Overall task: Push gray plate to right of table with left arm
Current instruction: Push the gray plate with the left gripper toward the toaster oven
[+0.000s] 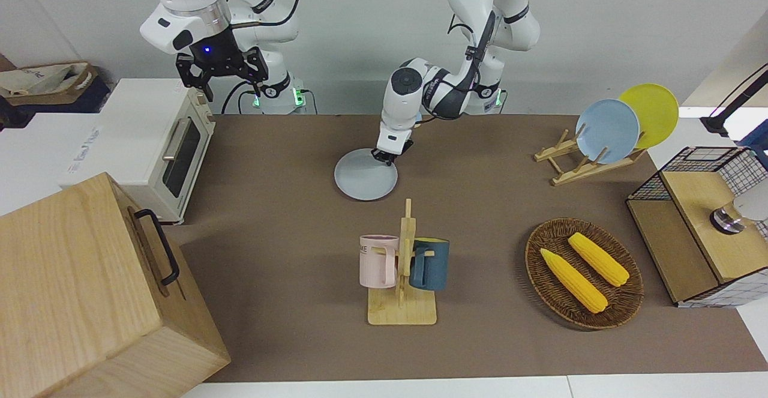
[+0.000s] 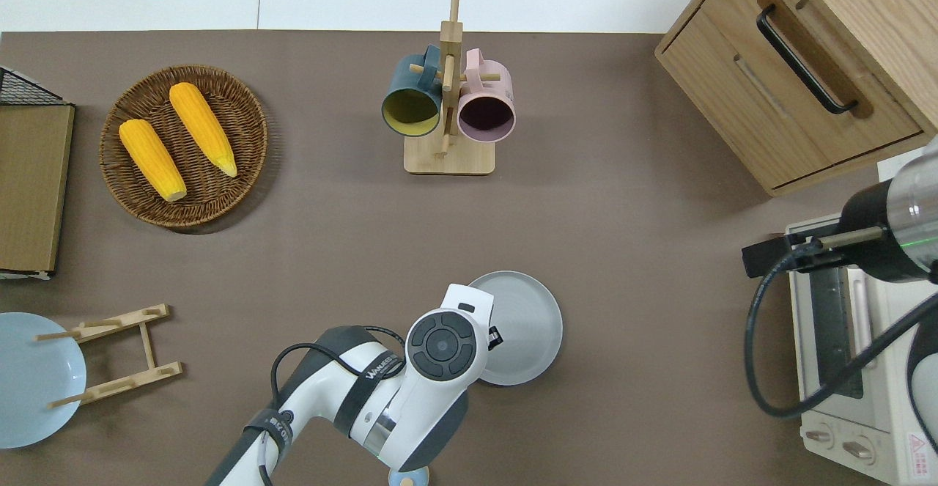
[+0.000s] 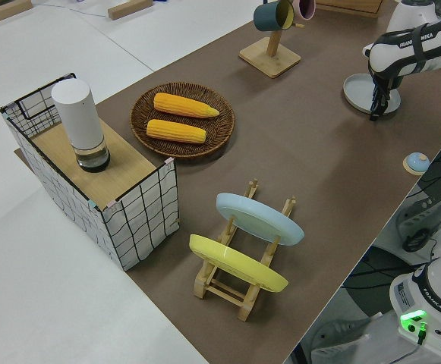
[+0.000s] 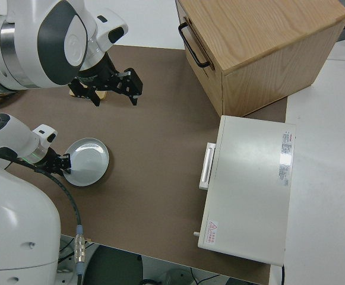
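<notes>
Left hand tips touching gray plate rim.

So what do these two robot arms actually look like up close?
Both are white, rounded, jointed arms with dark gray bands at the joints and black cables running along them. The left arm has a round gray cap on its wrist, white lettering on its forearm and a small black pincer. The right arm has a silver ring, a glowing blue light and a black pincer.
</notes>
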### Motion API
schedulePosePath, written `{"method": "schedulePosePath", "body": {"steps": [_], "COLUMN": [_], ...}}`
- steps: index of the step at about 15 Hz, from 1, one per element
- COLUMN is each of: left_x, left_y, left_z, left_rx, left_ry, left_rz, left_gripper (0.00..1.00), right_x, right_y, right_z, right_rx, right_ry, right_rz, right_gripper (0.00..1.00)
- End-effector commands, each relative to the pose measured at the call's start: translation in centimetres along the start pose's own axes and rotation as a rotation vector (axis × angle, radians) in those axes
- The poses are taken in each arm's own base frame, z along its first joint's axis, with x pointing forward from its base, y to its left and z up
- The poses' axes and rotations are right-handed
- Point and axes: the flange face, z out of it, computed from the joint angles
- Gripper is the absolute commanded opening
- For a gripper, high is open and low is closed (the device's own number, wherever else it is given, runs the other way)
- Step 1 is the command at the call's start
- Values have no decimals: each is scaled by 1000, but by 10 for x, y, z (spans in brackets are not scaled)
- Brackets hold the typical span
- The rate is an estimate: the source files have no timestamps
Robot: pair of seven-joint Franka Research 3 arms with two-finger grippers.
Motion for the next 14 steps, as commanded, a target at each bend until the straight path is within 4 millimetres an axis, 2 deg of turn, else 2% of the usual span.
{"method": "schedulePosePath", "body": {"steps": [1, 7, 10, 11, 12, 14], "left_x": [1, 2, 4, 9, 24, 47], "left_y": [9, 15, 11, 8, -2, -26], "left_z": [-1, -23, -46, -62, -83, -138], "left_rx": [20, 77, 114, 128, 133, 128], "left_ry": [-14, -46, -70, -79, -87, -101], "left_rz": [-5, 64, 171, 236, 273, 321], "left_gripper": [1000, 1000, 1000, 1000, 1000, 1000], "right_x": [-3, -3, -3, -3, -3, -3], "right_y": [2, 1, 1, 1, 2, 1], "right_z": [-4, -4, -4, -4, -4, -4], "right_rx": [4, 5, 5, 5, 4, 5], "right_ry": [-4, -4, -4, -4, -4, -4], "right_rz": [16, 15, 16, 15, 16, 16], "right_gripper": [983, 983, 983, 983, 983, 983]}}
